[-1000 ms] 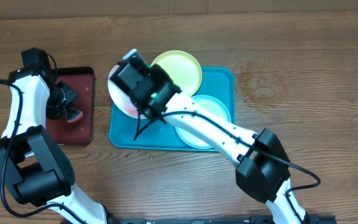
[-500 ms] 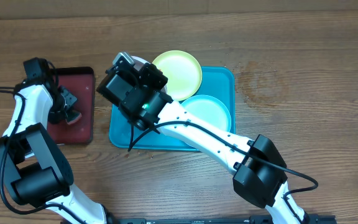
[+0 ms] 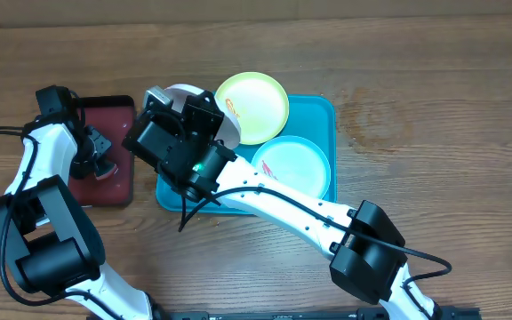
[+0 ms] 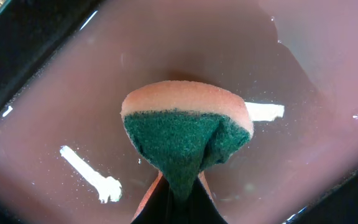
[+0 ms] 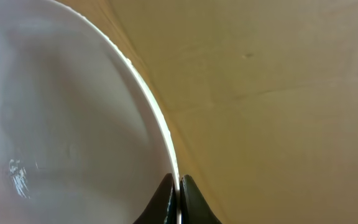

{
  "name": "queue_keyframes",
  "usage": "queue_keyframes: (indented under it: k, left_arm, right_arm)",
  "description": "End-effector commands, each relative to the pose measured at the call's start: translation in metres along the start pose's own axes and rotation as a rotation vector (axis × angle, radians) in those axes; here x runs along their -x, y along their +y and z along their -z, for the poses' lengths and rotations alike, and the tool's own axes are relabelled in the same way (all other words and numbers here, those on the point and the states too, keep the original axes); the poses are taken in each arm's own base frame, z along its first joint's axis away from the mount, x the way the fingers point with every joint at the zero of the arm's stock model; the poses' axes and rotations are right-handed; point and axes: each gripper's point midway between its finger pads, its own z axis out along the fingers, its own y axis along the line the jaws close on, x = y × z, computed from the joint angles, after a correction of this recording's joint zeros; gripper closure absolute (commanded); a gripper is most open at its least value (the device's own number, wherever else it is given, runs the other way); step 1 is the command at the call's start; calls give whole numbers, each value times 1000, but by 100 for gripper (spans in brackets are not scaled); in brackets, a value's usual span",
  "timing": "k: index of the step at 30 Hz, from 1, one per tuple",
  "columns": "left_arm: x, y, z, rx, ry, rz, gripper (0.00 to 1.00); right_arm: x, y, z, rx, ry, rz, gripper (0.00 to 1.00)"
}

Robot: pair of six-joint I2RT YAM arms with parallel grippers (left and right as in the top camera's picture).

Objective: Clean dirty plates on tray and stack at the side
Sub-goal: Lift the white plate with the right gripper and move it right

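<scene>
Over the small dark red, black-rimmed plastic tray point(image 3: 121, 114), the left gripper point(image 4: 176, 186) is clenched on an orange-backed green sponge point(image 4: 185, 124). The right gripper point(image 5: 178, 186) pinches the rim of the round white plastic plate point(image 3: 178, 92), tilted above the left end of the large turquoise plastic tray point(image 3: 316, 114). The yellow-green plate point(image 3: 256, 105) overlaps the far rim of the turquoise tray, and the mint-rimmed plate point(image 3: 293, 164) lies inside it.

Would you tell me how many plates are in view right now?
3. A yellow-green plate overlaps the tray's far edge, a mint-rimmed plate lies in the tray, and the right hand grips a white plate's rim, partly hidden by the arm.
</scene>
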Motion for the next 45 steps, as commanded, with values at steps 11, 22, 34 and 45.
queue_keyframes:
  k: [11,22,34,45]
  left_arm:
    - [3,7,2,24,-15,-6,96]
    - [2,6,2,18,-11,-6,96]
    - [2,6,2,17,-12,-3,96]
    - [1,2,2,-5,-5,-3,96]
  right_arm:
    - [-22,0,-33,387,63,-492,96]
    - [-155,-96,-114,1034,295,-1116,96]
    - [-405,-107,-173,768,795,-1424,96]
    - [-466,-37,-189,715,895,-1438,91]
